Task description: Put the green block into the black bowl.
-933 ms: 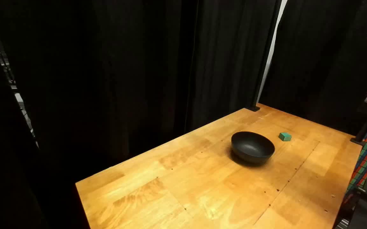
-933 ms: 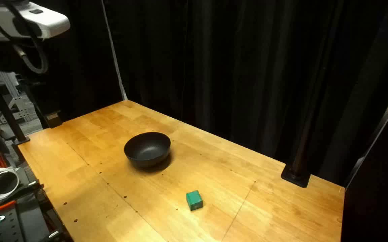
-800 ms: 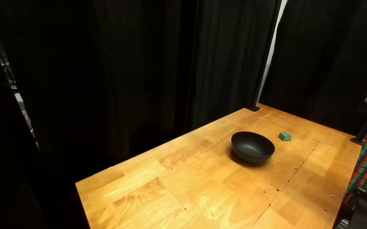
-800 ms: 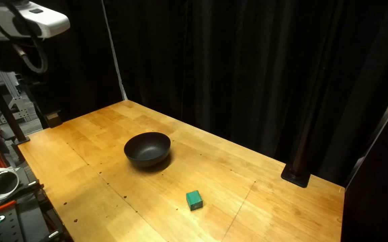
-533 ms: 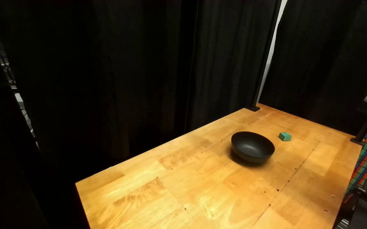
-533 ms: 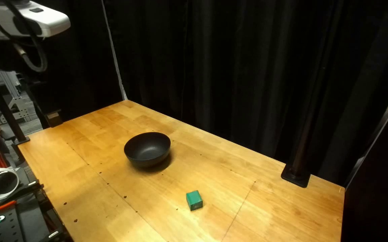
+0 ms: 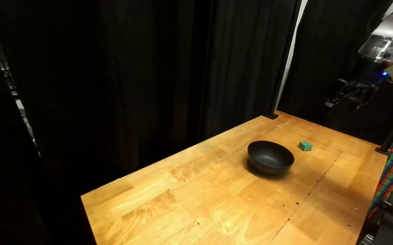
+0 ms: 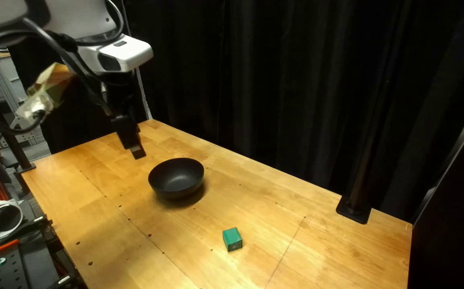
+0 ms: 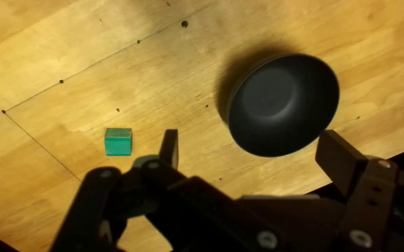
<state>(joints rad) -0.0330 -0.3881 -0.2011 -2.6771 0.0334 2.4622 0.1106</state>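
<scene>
Reach step, prob. early: end effector (image 9: 249, 140) hangs above counter (image 9: 174, 73) w/ jaws spread, holding nothing. The green block (image 9: 118, 143) is below it, off past one jaw in wrist view; black bowl (image 9: 306, 101) also below, nearer. Next move prob. needs sideways shift blockward, then descent w/ jaws astride it.

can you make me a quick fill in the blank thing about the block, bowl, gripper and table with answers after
In the wrist view, the block appears to the ____ of the bowl.
The gripper, its jaws wide apart, is ____ rather than shut.
The table under the block is made of ____.
The block is green, while the bowl is ____.

Missing words: left; open; wood; black.
</scene>
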